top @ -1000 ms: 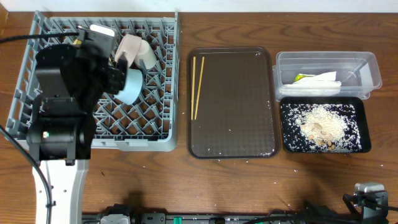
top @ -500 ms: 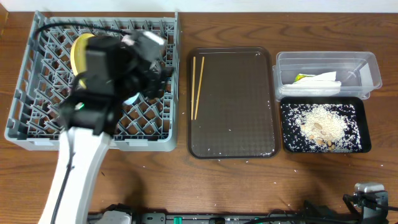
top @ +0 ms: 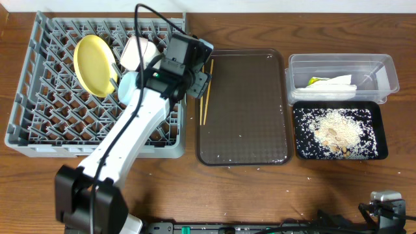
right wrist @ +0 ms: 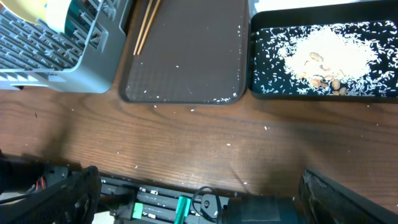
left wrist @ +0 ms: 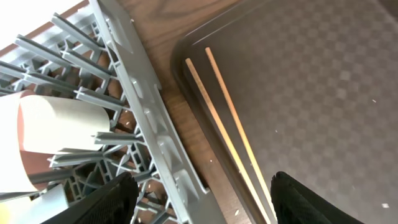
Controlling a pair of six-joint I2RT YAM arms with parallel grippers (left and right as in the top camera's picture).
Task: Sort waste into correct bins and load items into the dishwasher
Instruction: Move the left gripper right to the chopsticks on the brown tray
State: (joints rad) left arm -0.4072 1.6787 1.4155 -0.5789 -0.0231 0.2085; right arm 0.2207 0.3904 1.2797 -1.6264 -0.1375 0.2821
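Scanning the worktop (top: 247, 195): bare wood along the whole near edge, only narrow strips between things further back. Far left, grey dish rack (top: 65, 146), its right wall just beside the left rim of the brown tray (top: 247, 130), with a thin gap of wood between. Right of that tray, clear tub (top: 390, 68) behind and black tray (top: 296, 153) in front, close together. Standing on edge among the rack's pegs, yellow plate (top: 94, 65); next to it a white cup (top: 136, 52) on its side and a light blue bowl (top: 128, 84), partly hidden by the arm. Lying along the brown tray's left edge, two chopsticks (top: 207, 91) side by side, most of that tray bare. Napkin (top: 331, 83) in the tub, rice crumbs (top: 335, 130) heaped in the black tray. Reaching from the near left diagonally over the rack, left gripper (left wrist: 202, 186) above the rack's right wall, fingers spread, holding nothing, chopsticks just ahead. Low at the near right corner, right gripper (right wrist: 199, 180), spread wide and empty.
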